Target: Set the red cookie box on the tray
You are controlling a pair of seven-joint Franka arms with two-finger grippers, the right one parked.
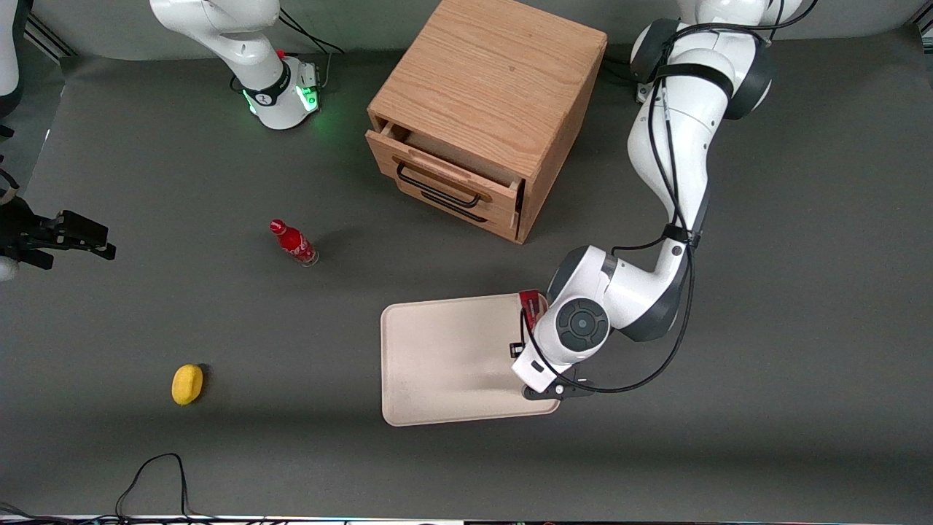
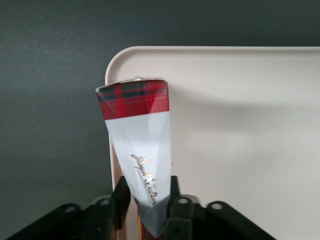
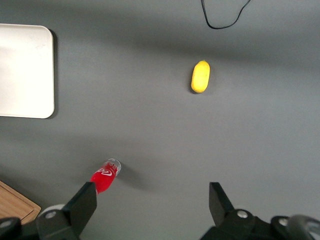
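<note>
A wooden cabinet (image 1: 487, 109) sits on the grey tabletop (image 1: 802, 328), its drawer (image 1: 444, 186) pulled slightly open. Nearer the camera stands a small red bottle (image 1: 294, 243), and nearer still, toward the parked arm's end, lies a yellow lemon (image 1: 187, 384). A black cable (image 1: 157, 474) loops at the tabletop's near edge.

Dark grey matte table (image 1: 802, 292) carries everything. Beige tray (image 1: 444, 361) lies flat on it, near the front camera, toward the working arm's end. Wooden drawer cabinet (image 1: 485, 109) stands farther from the camera than the tray, its top drawer pulled slightly open, black handles showing. Small red bottle (image 1: 294, 243) stands on the table surface, tilted in the front view, between cabinet and the parked arm's end. Yellow lemon-like object (image 1: 187, 383) lies nearer the camera than the bottle, well apart from the tray. The gripper (image 2: 147, 210) sits over the tray's edge, clamped on the red cookie box (image 2: 140, 145). Black cable (image 1: 153, 477) loops at the table's near edge.
</note>
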